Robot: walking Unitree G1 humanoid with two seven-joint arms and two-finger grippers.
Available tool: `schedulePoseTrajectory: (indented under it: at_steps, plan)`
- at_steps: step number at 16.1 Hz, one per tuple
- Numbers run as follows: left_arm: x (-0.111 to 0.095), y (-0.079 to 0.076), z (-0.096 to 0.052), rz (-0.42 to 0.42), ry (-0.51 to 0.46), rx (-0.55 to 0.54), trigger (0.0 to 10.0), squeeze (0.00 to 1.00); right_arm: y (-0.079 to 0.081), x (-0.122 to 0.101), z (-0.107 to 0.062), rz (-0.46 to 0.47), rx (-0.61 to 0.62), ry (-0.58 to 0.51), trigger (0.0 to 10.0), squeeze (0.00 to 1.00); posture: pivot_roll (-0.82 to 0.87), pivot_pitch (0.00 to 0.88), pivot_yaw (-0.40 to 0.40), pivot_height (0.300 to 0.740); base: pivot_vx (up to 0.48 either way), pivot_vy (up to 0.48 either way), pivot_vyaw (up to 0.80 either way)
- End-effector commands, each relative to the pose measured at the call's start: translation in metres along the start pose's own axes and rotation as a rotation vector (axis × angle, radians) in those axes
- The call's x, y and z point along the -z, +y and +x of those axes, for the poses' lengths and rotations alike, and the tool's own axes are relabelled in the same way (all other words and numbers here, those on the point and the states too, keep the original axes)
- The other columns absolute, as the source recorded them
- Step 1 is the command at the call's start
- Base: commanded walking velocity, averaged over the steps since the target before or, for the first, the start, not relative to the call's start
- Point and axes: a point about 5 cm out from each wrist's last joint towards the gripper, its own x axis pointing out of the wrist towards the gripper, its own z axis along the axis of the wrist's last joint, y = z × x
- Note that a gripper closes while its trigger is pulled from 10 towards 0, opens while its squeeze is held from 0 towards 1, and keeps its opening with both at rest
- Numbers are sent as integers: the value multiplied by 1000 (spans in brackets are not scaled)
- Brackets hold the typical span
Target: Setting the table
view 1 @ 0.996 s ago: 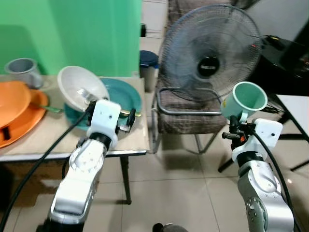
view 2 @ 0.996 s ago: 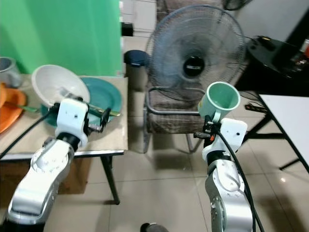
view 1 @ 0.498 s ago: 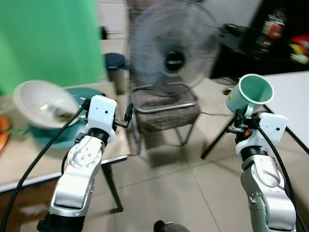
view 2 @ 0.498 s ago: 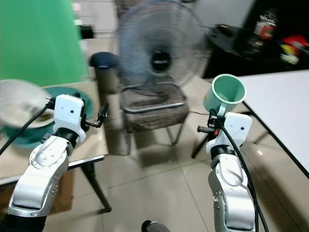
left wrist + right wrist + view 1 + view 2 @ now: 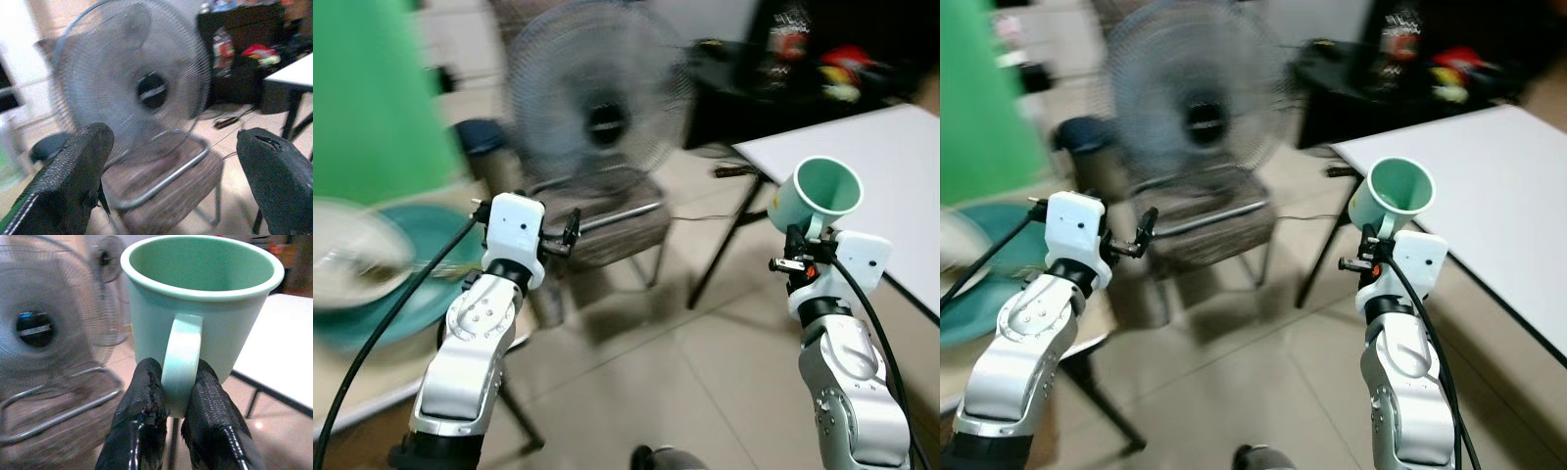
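Your view has swung right toward one white table (image 5: pixel 862 147), right gripper (image 5: pixel 177 382) pinching one green mug (image 5: pixel 200 308) by its handle, left gripper (image 5: pixel 171 161) spread wide and empty, one fan (image 5: pixel 592 113) ahead.

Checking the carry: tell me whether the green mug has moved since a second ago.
Yes. Held in the right pincer, the green mug has swung from before the fan toward the white table.

Silver arms (image 5: pixel 470 362), white wrist housings (image 5: pixel 514 235), black cables (image 5: pixel 382 333).
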Motion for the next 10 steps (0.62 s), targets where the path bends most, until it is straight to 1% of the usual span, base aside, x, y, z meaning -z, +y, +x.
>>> schedulePoseTrajectory:
  at_steps: [1, 4, 5, 6, 8, 10]
  plan:
    - [-4, -4, 4, -2, -15, 24, 10000, 0, -3, -4, 2, 2, 3, -17, 10000, 0, -21, 0, -43, 740, 337, 0, 0]
    - [-4, 2, 7, -2, -10, 11, 10000, 0, -1, -4, 4, -48, -1, -18, 10000, 0, -26, 0, -38, 740, 354, 0, 0]
    - [-4, 2, 7, 5, -9, 9, 10000, 0, -1, -4, 4, -51, 0, -17, 10000, 0, -26, 0, -39, 740, 364, 0, 0]
    - [-4, 1, 8, 1, -9, 18, 10000, 0, -1, -3, 5, -43, -4, -8, 10000, 0, -24, 0, -41, 740, 368, 0, -425]
    - [-5, -2, 8, 4, -9, 33, 10000, 0, 0, -4, 4, -20, -12, -4, 10000, 0, -23, 0, -42, 740, 368, 0, -800]
    - [-4, -2, 8, -3, -9, 37, 10000, 0, 0, -4, 4, -19, -8, -4, 10000, 0, -25, 0, -41, 740, 368, 0, -800]
